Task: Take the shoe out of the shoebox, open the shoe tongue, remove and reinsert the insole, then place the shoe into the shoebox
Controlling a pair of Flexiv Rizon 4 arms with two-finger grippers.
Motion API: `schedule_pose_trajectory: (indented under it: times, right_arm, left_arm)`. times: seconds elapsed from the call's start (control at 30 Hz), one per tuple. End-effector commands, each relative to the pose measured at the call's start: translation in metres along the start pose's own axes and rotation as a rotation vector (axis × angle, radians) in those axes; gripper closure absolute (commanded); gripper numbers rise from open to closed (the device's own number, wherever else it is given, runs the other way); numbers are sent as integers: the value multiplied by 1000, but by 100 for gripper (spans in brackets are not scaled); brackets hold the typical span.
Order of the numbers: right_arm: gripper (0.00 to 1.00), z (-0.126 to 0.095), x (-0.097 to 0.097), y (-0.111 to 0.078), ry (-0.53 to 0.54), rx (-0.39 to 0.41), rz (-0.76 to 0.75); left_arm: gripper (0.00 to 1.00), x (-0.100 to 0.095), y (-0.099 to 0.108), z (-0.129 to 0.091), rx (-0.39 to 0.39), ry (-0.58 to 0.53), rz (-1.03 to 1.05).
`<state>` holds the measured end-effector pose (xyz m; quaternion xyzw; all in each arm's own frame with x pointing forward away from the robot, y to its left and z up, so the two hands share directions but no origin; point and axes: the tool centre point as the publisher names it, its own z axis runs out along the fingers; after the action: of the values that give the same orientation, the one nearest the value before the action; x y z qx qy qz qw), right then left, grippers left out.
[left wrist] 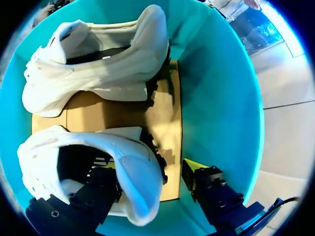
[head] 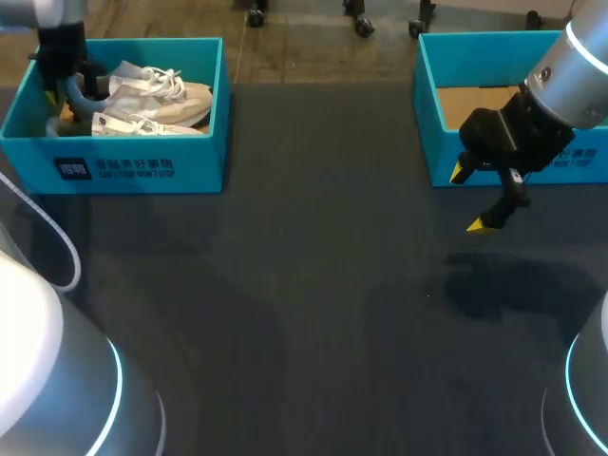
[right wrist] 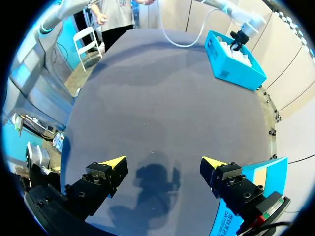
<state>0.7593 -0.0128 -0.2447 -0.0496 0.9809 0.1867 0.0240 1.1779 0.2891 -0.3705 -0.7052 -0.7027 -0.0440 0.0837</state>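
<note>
Inside box (left wrist: pixel 221 98): left gripper (left wrist: pixel 150 169) open, astride heel of far shoe (left wrist: pixel 130 164), one finger in, one out.
Risk: soft collar may slip on lift, or sole may snag second shoe (left wrist: pixel 93 73). Right gripper (right wrist: pixel 163 162) open over table (right wrist: pixel 162 98).

We record print on the front wall of the left shoebox (head: pixel 123 169): a dark square logo with two lines of dark lettering beside it, not transcribed. The right shoebox (head: pixel 579 157) carries similar dark lettering on its front wall, partly hidden. In the right wrist view only a strip of it shows, unreadable.
</note>
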Motion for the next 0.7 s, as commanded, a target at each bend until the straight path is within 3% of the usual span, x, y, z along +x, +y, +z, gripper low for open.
schedule_pose_trajectory:
  times: [0.03,0.2,0.23,0.27,0.7]
  right_arm:
    - [0,1,0,0,-1,2,0]
    - [0,1,0,0,-1,2,0]
    - [0,1,0,0,-1,2,0]
    - [0,1,0,0,-1,2,0]
    - [0,1,0,0,-1,2,0]
  left_arm:
    - [32,3,-12,-15,-20,-21,14]
    - [37,0,-22,-33,-35,-57,35]
    - [47,-1,-24,-37,-37,-64,42]
    - [51,-2,-26,-41,-41,-72,44]
    - [49,1,-72,-88,-100,-180,83]
